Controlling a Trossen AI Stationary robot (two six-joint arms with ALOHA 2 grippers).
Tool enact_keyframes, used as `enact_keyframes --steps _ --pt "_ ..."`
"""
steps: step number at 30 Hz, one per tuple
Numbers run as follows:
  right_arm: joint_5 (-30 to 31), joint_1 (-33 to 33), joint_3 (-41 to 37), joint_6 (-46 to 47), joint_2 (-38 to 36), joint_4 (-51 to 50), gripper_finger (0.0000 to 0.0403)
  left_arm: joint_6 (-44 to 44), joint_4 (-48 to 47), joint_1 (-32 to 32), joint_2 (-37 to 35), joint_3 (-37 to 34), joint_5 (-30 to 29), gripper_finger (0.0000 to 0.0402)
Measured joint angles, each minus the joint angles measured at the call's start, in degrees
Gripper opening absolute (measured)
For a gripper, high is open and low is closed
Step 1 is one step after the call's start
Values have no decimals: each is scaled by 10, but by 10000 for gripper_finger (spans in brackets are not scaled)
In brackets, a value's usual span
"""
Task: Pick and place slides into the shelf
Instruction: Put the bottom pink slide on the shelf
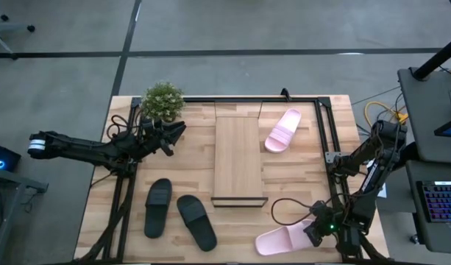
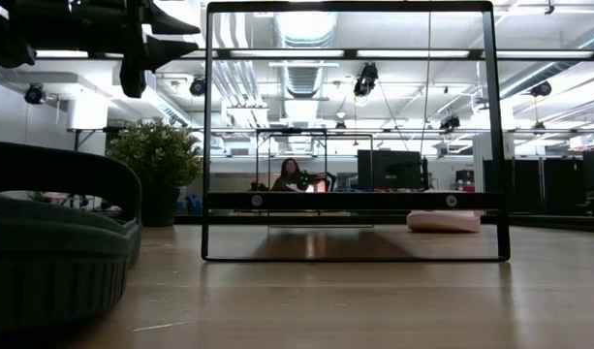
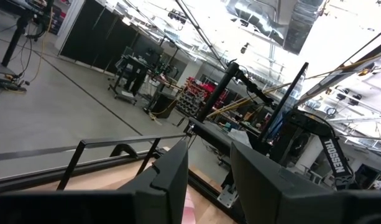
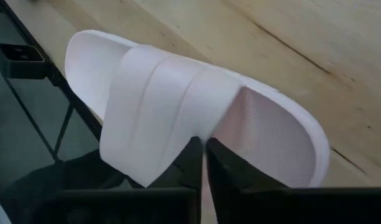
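Nothing is what the right end effector has between its fingers — they are pressed together above the edge of the broad strap of a pink slide at the near right corner of the plank counter. In the right wrist view the two dark fingers meet with no strap between them, and the sandal's sole lies flat on the wood close to the counter's edge.

Across the counter, the second pink slide lies toe-out just beside the right side of the shelf, near the far end of it and apart from the board. The shelf itself is a long light-wood board on a thin dark frame, running down the middle of the counter, with nothing on it. Two black slides lie side by side to the left of the shelf's near end, the right-hand one angled away from its partner.

The left end effector hangs above the counter's far left part, next to a small potted plant — its fingers stand partly spread with nothing between them, as the left wrist view shows.

Beyond the counter, a person sits at a desk far back in the room.
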Motion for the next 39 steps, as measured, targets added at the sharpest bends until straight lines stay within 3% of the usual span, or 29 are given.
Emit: enact_keyframes --steps 11,17,21,30,34,39 --pt "3 0 0 -23 0 11 8 0 0 0 0 0 0 107" --pt "45 0 -10 -10 0 19 15 0 0 0 0 0 0 107" --pt "46 0 -18 -7 0 53 49 0 0 0 0 0 0 107" --pt "72 0 -65 22 0 143 178 0 -1 0 0 -1 0 107" --pt "142 0 -88 -6 0 207 196 0 -1 0 0 0 -1 107" --pt "135 0 -112 -28 1 254 191 0 0 0 0 0 -2 107"
